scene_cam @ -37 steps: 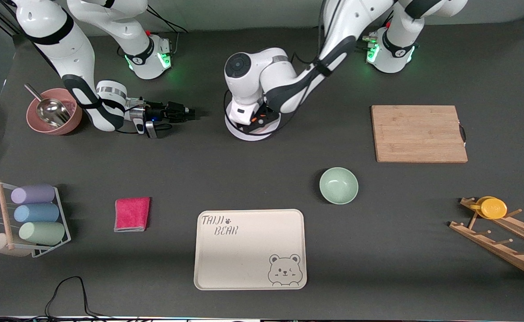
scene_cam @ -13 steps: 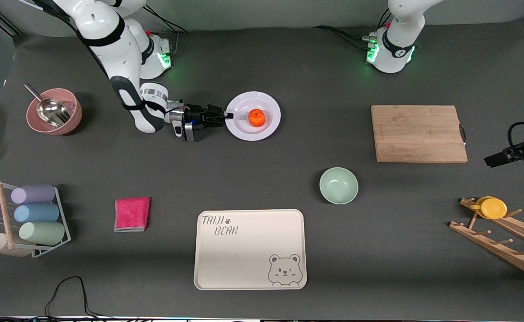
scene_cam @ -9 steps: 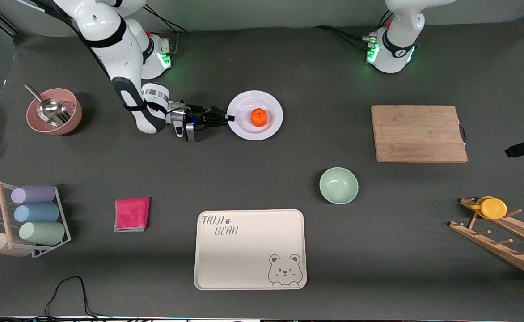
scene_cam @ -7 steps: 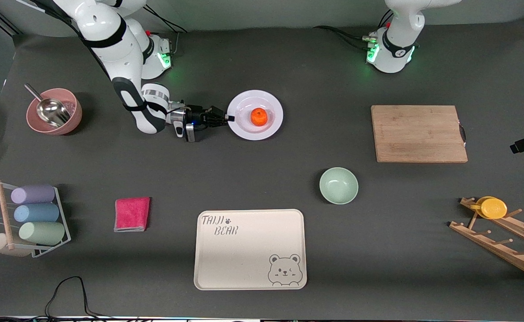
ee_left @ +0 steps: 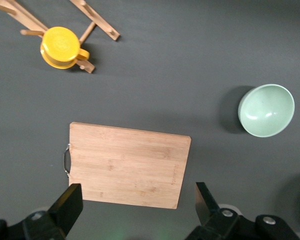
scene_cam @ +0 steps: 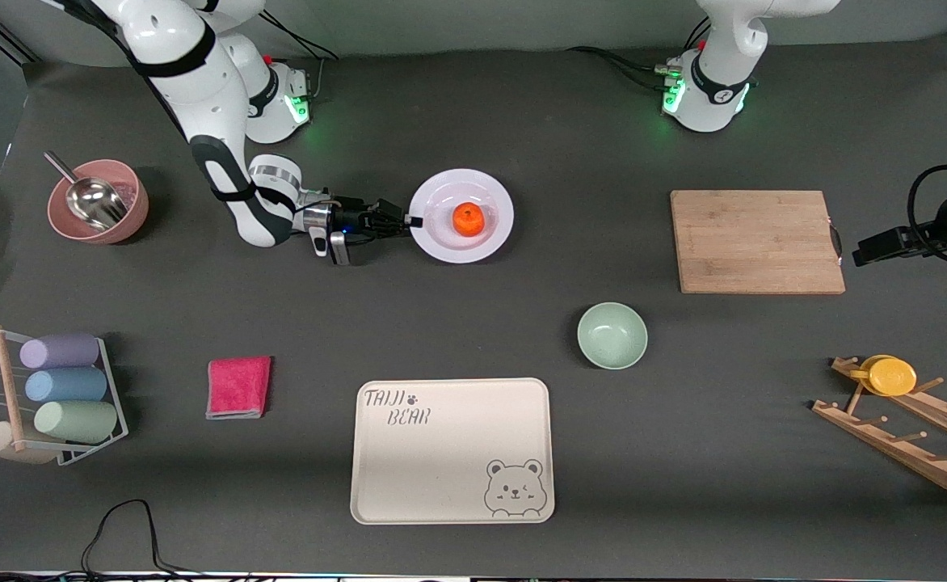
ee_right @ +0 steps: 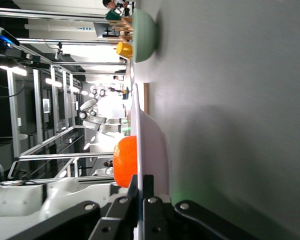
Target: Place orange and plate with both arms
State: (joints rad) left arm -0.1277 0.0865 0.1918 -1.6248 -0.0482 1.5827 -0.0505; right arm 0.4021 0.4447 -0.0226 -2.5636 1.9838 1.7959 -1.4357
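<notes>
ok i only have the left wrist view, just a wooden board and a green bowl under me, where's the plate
observer: the plate is toward the right arm's end of the table from the cutting board.
operator: and the orange
observer: the orange rests in the middle of the plate.
operator: my left pincer is open over the cutting board, is anything holding the plate
observer: yes, the right pincer is shut on its rim.

Glossy white plate, matt dark table, wooden cutting board, pink cloth.
</notes>
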